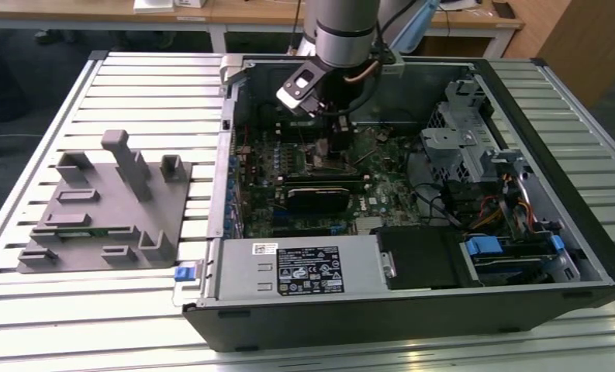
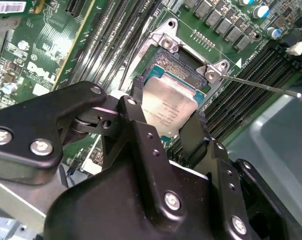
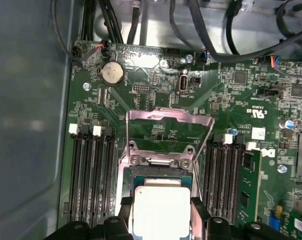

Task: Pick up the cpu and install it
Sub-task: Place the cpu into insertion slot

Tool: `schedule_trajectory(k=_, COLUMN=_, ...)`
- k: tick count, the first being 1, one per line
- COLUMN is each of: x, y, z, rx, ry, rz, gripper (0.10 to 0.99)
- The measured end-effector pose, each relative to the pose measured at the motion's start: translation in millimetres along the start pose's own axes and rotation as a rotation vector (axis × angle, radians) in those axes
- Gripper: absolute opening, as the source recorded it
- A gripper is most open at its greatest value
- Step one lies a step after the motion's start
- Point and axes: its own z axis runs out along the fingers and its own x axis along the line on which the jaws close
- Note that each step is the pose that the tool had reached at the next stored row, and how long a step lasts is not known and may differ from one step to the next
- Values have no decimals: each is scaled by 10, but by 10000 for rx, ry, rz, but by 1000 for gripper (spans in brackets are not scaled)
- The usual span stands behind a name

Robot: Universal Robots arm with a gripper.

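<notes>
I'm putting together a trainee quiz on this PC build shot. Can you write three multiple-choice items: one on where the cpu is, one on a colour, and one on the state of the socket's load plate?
1. Where is the cpu?
A) on the grey holder outside the case
B) held in the claw over the socket
C) on the power supply

2. What colour is the motherboard?
A) green
B) red
C) white

3. The socket's load plate is:
A) shut over the cpu
B) missing
C) swung open

Answers:
1 B: both wrist views show the claw gripping the cpu above the socket.
2 A: the board is green.
3 C: the plate lies hinged back beyond the socket.
</notes>
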Motion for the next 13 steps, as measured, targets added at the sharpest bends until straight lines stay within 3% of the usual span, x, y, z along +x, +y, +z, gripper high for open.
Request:
schedule_trajectory(k=7, x=3, y=-9, z=86, rx=0, ry=0, rz=0, gripper=541)
schedule_trajectory(k=13, x=5, y=-36, z=117, rx=2, ry=-1, rz=81, gripper=541)
